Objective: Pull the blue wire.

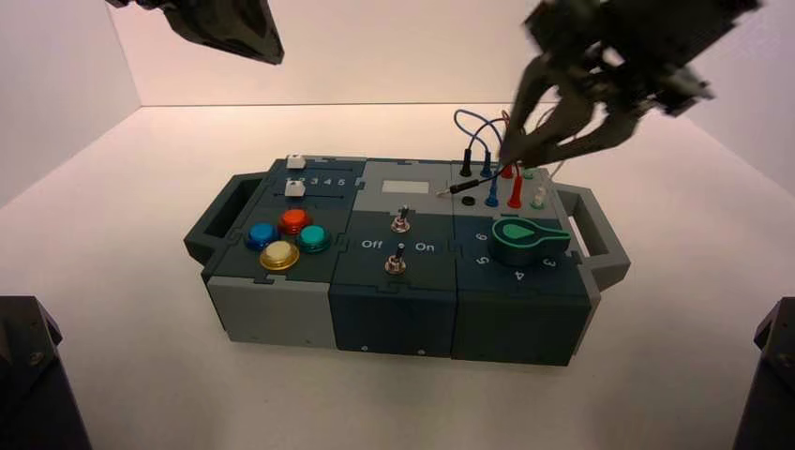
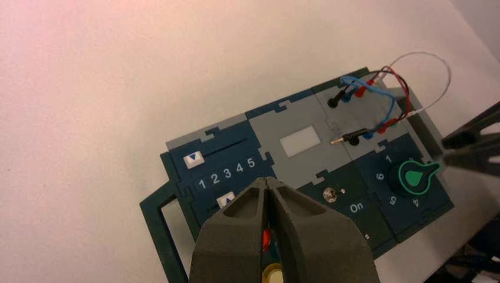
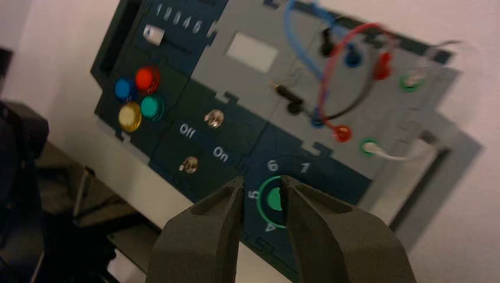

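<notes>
The blue wire (image 1: pixel 466 122) arches in a loop over the box's back right corner, both blue plugs (image 1: pixel 491 195) in their sockets. It also shows in the left wrist view (image 2: pixel 370 89) and the right wrist view (image 3: pixel 292 36). My right gripper (image 1: pixel 514 148) hangs above the wire field, its tips near the loops, open by a narrow gap and empty (image 3: pixel 262 188). My left gripper (image 2: pixel 268 183) is shut and empty, parked high at the back left (image 1: pixel 220 28).
A black wire's loose plug (image 1: pixel 459 187) lies on the grey panel beside the sockets. The red wire (image 3: pixel 348 65) and the white wire (image 2: pixel 433 65) loop close to the blue one. The green knob (image 1: pixel 525 239) sits in front of the sockets. The box's handle (image 1: pixel 600 234) juts out on the right.
</notes>
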